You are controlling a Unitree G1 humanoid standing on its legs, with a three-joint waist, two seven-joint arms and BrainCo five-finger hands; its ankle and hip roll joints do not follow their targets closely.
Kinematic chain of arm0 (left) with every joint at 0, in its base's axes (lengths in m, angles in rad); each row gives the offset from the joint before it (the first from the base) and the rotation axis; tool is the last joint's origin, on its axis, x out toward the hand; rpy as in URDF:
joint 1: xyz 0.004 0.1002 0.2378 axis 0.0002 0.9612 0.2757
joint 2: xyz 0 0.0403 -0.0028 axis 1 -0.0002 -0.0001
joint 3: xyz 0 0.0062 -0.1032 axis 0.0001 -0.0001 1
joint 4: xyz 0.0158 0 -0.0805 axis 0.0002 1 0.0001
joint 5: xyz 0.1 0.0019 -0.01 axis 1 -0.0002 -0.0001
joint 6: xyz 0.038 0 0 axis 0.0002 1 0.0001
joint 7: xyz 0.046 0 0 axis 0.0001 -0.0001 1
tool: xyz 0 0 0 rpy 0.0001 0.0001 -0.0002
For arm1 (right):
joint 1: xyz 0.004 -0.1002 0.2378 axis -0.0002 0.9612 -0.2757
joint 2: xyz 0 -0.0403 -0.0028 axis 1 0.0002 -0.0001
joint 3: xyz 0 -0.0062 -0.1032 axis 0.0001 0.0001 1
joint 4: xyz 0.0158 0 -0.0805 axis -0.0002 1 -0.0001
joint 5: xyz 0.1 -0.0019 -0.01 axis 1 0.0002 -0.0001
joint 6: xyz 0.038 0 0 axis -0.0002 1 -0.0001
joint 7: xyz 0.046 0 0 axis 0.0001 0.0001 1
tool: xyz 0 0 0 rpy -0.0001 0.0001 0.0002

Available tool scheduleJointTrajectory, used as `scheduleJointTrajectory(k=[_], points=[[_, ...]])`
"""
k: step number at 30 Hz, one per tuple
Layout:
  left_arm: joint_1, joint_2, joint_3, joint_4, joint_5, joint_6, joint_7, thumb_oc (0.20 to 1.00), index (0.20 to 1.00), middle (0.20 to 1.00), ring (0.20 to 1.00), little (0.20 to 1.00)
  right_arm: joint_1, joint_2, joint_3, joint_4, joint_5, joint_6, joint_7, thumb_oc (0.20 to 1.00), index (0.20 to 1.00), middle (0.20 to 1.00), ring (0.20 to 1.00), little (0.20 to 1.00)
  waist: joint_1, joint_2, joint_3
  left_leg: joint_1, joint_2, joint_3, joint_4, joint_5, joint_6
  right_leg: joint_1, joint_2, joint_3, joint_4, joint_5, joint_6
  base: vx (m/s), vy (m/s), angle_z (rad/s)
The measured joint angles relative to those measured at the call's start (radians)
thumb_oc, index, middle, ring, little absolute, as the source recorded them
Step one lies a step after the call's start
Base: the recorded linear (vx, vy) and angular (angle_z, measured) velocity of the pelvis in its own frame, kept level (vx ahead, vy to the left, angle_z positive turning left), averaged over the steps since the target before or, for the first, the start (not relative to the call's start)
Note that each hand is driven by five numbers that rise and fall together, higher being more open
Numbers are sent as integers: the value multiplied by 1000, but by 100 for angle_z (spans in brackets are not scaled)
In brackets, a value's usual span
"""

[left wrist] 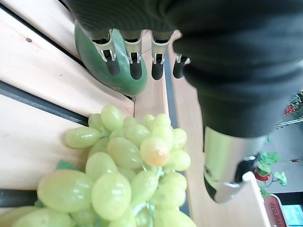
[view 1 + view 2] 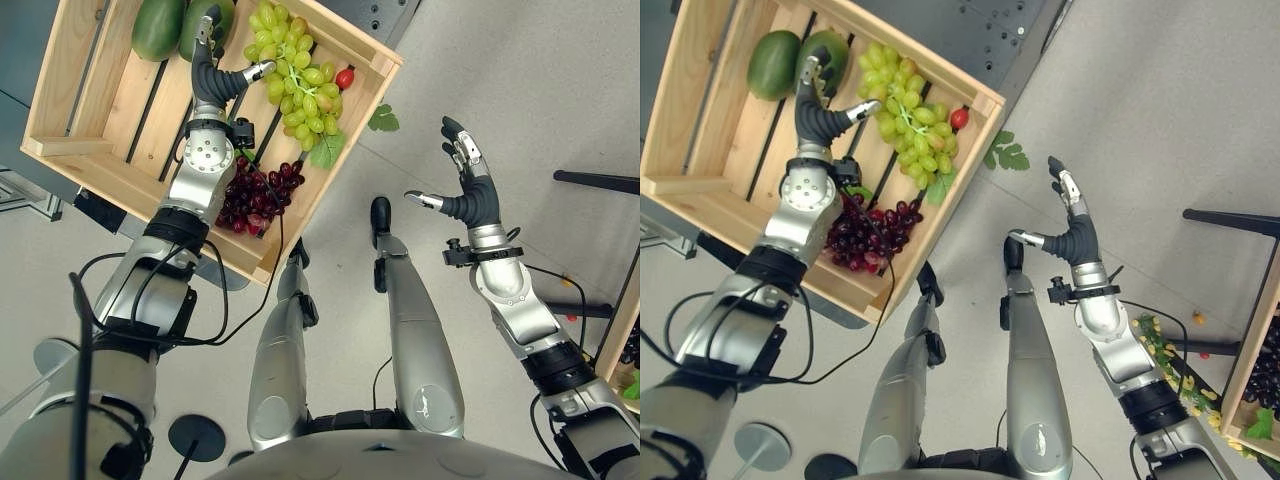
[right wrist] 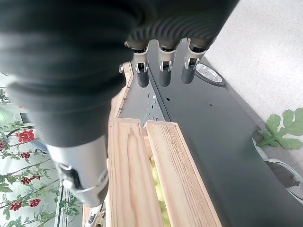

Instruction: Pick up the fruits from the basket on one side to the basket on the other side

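**Reach phase: left hand over green grapes**

Left hand [image 2: 213,72], fingers spread, hovers above the green grapes [image 2: 298,85] in the crate [image 2: 95,110]; nothing held. Next move, I judge: lower and close on the bunch. Its long axis runs from the mangoes [image 2: 160,25] towards the red grapes [image 2: 255,195]. Right hand [image 2: 462,185] spread, idle, well clear of the crate.

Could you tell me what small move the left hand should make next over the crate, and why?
Probably lower the left hand a little and close its fingers round the green grapes. It hangs open over the wooden crate, fingers toward the green mangoes and thumb over the bunch, holding nothing. The right hand is open in the air over the floor, too far away to help.
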Motion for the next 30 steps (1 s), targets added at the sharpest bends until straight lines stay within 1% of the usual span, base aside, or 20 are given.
scheduleJointTrajectory(k=[6,13,19,21,23,28,30], points=[[-2,5,-2,0,22,15,4,1000,1000,1000,1000,1000,1,3,1,2,0,0,0,1000,1000,1000,1000,1000,-10,0,0,0,0,2,1,0,0,-2,1,2,0,-2,5,0,0,0],[-41,0,-2,42,3,19,4,1000,1000,1000,1000,1000,2,3,0,2,0,0,0,1000,1000,1000,1000,1000,-12,0,0,-8,1,4,2,0,0,-11,2,3,0,-1,6,0,0,0],[-36,-12,-1,18,-170,15,-35,1000,1000,1000,1000,1000,2,6,0,5,0,1,-4,1000,1000,1000,1000,1000,-10,0,0,-22,-1,3,1,0,0,-24,1,4,0,4,1,5,-1,0],[-18,-23,-1,-33,-220,10,-62,1000,1000,1000,1000,1000,2,6,-1,4,0,2,-9,1000,1000,1000,1000,1000,-10,-1,0,-21,-2,3,0,0,0,-24,0,4,-1,4,0,0,0,0],[-11,-43,-1,-48,-261,3,-72,1000,1000,1000,1000,1000,1,8,-1,5,0,3,-12,1000,1000,1000,1000,1000,-9,-1,0,-21,-3,3,0,0,0,-24,0,5,-1,4,0,0,0,0],[3,-47,1,-47,-316,3,-101,1000,1000,1000,1000,1000,2,10,-2,8,0,18,-16,1000,1000,1000,1000,1000,-9,-1,0,-17,-3,3,0,0,0,-22,0,6,1,4,1,0,0,0],[4,-65,8,-45,-375,0,-105,1000,1000,1000,1000,1000,2,11,-1,10,0,20,-16,1000,1000,1000,1000,1000,-9,-2,-1,-17,-3,3,0,0,0,-22,0,7,1,5,2,0,0,0]])
